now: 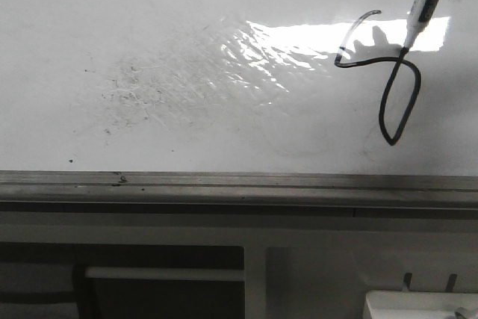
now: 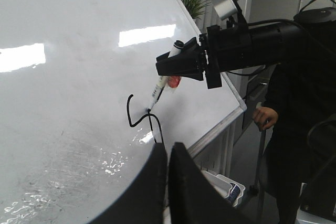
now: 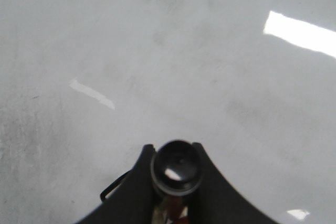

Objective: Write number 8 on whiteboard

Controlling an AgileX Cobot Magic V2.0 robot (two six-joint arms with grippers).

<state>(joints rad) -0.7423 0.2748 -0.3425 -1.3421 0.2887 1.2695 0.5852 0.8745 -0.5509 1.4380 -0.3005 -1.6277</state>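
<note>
The whiteboard (image 1: 149, 20) fills the upper part of the front view. A partly drawn black number 8 (image 1: 366, 63) is at its right: an open upper arc and a narrow closed lower loop. It also shows in the left wrist view (image 2: 128, 116). My right gripper (image 2: 178, 65) is shut on a white marker (image 1: 420, 5), whose tip touches the board where the strokes cross. In the right wrist view the marker's dark end cap (image 3: 177, 167) sits between the fingers of the right gripper (image 3: 176, 153). My left gripper (image 2: 168, 150) is shut and empty, held off the board.
A grey metal frame edge (image 1: 239, 181) runs below the board, with a grey panel (image 1: 299, 274) and a white tray (image 1: 418, 305) under it. Grey smudges (image 1: 142, 87) mark the board's middle. A person (image 2: 294, 103) stands beside the board's far end, near a plant (image 2: 197, 1).
</note>
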